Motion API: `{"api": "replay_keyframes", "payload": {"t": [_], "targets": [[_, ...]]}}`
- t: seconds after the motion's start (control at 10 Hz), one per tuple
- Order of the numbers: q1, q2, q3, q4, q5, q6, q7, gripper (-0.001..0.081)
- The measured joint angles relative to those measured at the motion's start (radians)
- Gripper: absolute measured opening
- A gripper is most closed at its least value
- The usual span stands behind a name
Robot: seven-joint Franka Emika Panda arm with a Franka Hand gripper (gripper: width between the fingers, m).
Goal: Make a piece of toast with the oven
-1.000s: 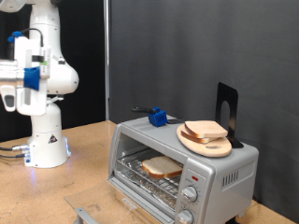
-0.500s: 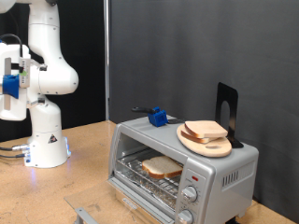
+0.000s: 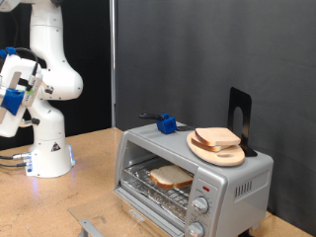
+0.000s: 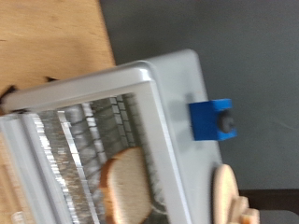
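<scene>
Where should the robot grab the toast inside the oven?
Probably by the toast's front edge, coming in level through the oven's open front. It lies flat on the wire rack, so that edge is easiest to pinch.

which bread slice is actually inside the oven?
The piece of toast lying alone on the wire rack inside the oven; the other slices sit stacked on the wooden plate on top.

No legible text, brand, or number is showing in either view. A small triangular warning sign is appearing on the robot base, its symbol unreadable.
</scene>
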Motion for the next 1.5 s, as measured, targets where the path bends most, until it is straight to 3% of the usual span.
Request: {"api": "replay_keyframes", "payload": {"t": [0.3,0.4,0.6,0.8,1.0,1.2,1.3,1.5], "targets": [[-0.001,0.024,0.007,0.08,-0.175,0.072,-0.104,0.0808],[-0.002,0.033,0.002,0.101,-0.181,0.091,-0.143,0.0808],[-0.002,0.059,-0.015,0.141,-0.125,0.104,-0.197,0.0808],[-0.004,0.116,-0.036,0.184,-0.035,0.03,-0.192,0.0808],[-0.002,0.107,-0.028,0.16,-0.034,0.105,-0.226,0.0808],[0.005,0.111,0.003,0.068,0.0,0.316,-0.31,0.0808],[0.01,0.13,0.018,0.043,0.022,0.381,-0.342,0.0808],[0.018,0.198,0.039,0.038,0.057,0.423,-0.381,0.0808]]}}
